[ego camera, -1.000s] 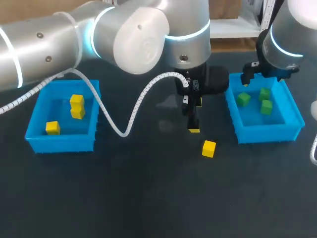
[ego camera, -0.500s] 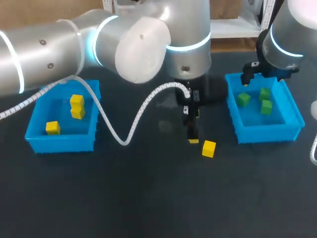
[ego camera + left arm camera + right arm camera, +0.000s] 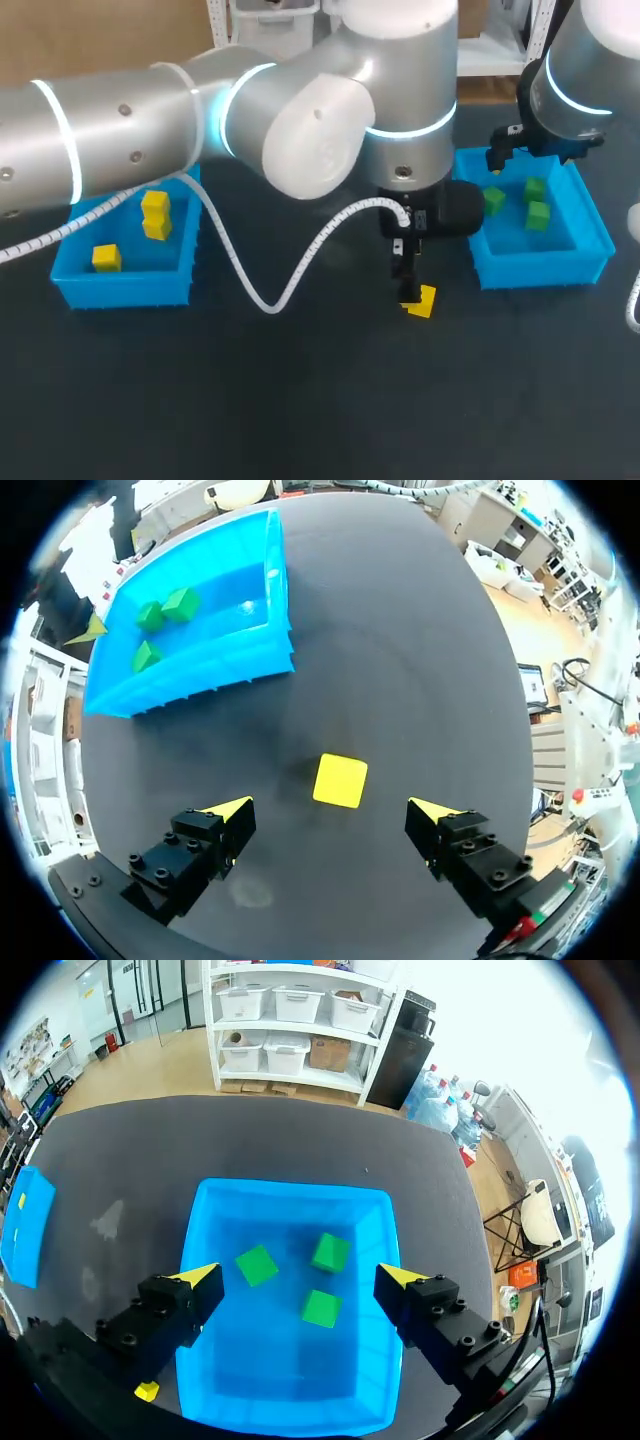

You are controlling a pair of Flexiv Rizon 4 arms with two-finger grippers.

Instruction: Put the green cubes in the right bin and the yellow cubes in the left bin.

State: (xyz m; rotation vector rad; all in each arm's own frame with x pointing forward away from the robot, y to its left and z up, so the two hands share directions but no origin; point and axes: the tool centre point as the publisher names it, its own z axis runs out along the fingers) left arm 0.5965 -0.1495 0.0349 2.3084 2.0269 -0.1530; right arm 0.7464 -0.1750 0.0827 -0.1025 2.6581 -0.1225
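Note:
One loose yellow cube (image 3: 425, 301) (image 3: 340, 780) lies on the dark table, left of the right bin (image 3: 540, 268). My left gripper (image 3: 410, 290) (image 3: 331, 812) hangs right over it, open; in the left wrist view the cube sits between the fingertips, a little ahead of them, untouched. The left bin (image 3: 125, 288) holds three yellow cubes (image 3: 155, 215). My right gripper (image 3: 497, 165) (image 3: 298, 1278) hovers open and empty above the right bin (image 3: 285, 1380), which holds three green cubes (image 3: 538, 213) (image 3: 321, 1308).
My left arm's white coiled cable (image 3: 290, 270) droops over the table between the bins. The right bin (image 3: 200, 675) stands just to the right of the left gripper. The left bin (image 3: 20, 1225) shows far off in the right wrist view.
My left arm has swung right and toward the near edge, bringing its open gripper from beside the loose yellow cube to right over it. The right arm has kept still.

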